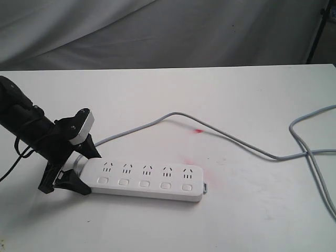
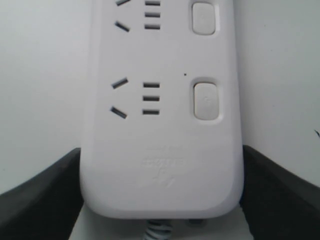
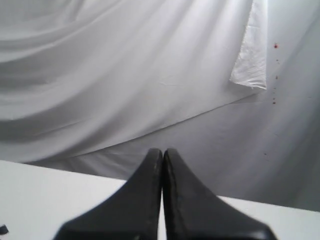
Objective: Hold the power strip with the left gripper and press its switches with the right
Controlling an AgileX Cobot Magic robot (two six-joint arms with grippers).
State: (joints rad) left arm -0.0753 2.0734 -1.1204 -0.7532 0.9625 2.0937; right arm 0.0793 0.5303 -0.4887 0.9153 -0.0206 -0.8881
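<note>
Bracing end, exterior view: we see the left gripper grasping the power strip at its cord end, one finger on each long side. The rest lies beyond the fingertips, flat on the table.
Switches, exterior view: the five switches sit in a row beyond those fingertips, all uncovered.
Cord, exterior view: the grey cord leaves from between the fingers and loops away.
Grip, left wrist view: both fingers lie against the strip's sides only by its rounded end, with the nearest switch just ahead of them.
Right gripper, right wrist view: the right gripper is clenched tip to tip on nothing and points at the cloth, with no strip ahead.
Risk: we judge that pressing the far switches could swing the unheld end. An off-centre poke could also slip off a button.
</note>
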